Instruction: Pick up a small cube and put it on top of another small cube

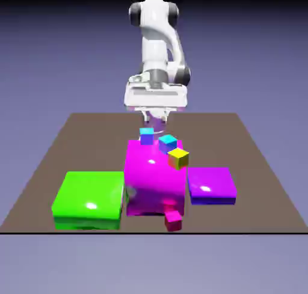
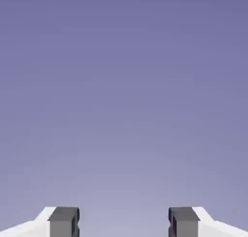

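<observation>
Four small cubes show: the crimson cube (image 1: 173, 220) sits on the table (image 1: 258, 160) at the front foot of the big magenta block (image 1: 153, 178), while one blue (image 1: 146, 135), one cyan (image 1: 168, 143) and one yellow (image 1: 178, 158) seem to rest behind or on it. Two flat slabs flank the block, one green (image 1: 89, 199) and one purple (image 1: 210, 184). The gripper (image 2: 124, 222) is spread wide and empty, facing plain backdrop.

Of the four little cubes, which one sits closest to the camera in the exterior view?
The crimson small cube, alone on the table at the front foot of the big magenta block; the blue, cyan and yellow ones cluster farther back.
</observation>
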{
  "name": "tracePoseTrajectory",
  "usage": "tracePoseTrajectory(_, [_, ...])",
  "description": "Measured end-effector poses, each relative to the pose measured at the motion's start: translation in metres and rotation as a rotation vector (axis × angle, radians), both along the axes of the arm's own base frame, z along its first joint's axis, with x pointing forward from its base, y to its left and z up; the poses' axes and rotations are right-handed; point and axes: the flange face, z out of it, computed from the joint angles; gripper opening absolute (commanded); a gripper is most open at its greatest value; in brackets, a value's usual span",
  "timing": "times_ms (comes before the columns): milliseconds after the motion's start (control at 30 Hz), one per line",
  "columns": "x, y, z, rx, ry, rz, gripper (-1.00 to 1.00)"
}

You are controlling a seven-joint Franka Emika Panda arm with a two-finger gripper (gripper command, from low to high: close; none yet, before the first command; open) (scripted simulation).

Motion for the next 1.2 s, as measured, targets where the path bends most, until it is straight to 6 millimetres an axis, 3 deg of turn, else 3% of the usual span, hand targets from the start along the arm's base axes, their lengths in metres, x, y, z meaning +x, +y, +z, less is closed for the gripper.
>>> tracePoseTrajectory(300, [0.087,0.026,-0.040,-0.060,0.357,0.052,0.00])
tracePoseTrajectory(633, [0.162,0.055,-0.113,-0.120,0.747,0.097,0.00])
tracePoseTrajectory(933, [0.204,0.076,-0.196,-0.166,1.093,0.124,0.00])
tracePoseTrajectory(1200, [0.219,0.085,-0.275,-0.196,1.397,0.134,0.00])
